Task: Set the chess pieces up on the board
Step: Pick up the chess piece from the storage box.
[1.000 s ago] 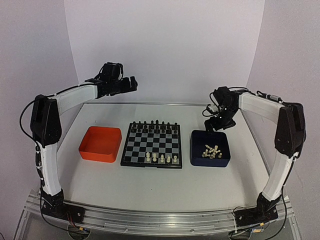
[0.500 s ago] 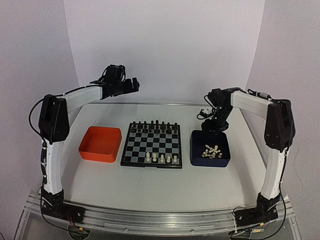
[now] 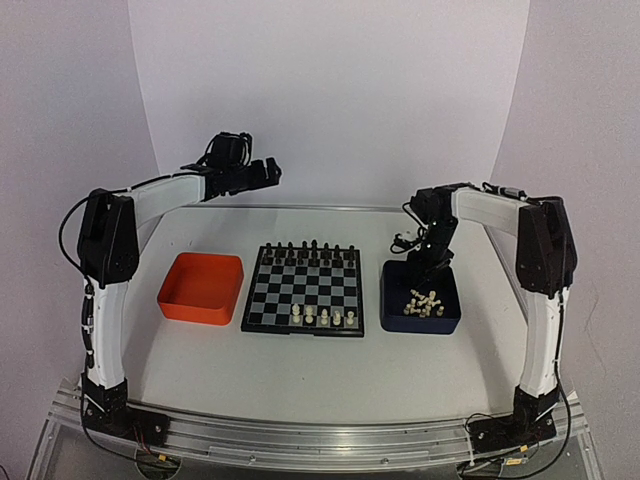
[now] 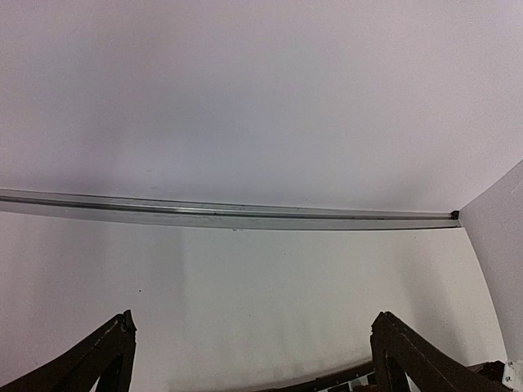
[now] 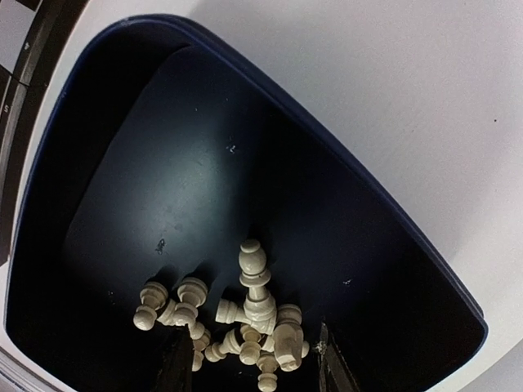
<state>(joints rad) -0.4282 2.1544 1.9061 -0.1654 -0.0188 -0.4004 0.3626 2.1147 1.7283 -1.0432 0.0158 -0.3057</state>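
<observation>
Chess pieces (image 5: pixel 245 327): loose heap in blue tray (image 5: pixel 98 147), just right of board (image 3: pixel 303 290); a few stand on its near row. Right gripper (image 5: pixel 253 367) down in tray, fingers spread astride the heap. Left gripper (image 4: pixel 253 359) raised far-left, fingers wide apart.

Robot lab, plain white backdrop (image 3: pixel 330 100), aluminium mounting rail (image 3: pixel 320 434) along table (image 3: pixel 300 372) edge

The left claw (image 3: pixel 268 170) and right claw (image 3: pixel 425 264) were black, on white arms (image 3: pixel 155 192) with black joints and thin cables.
</observation>
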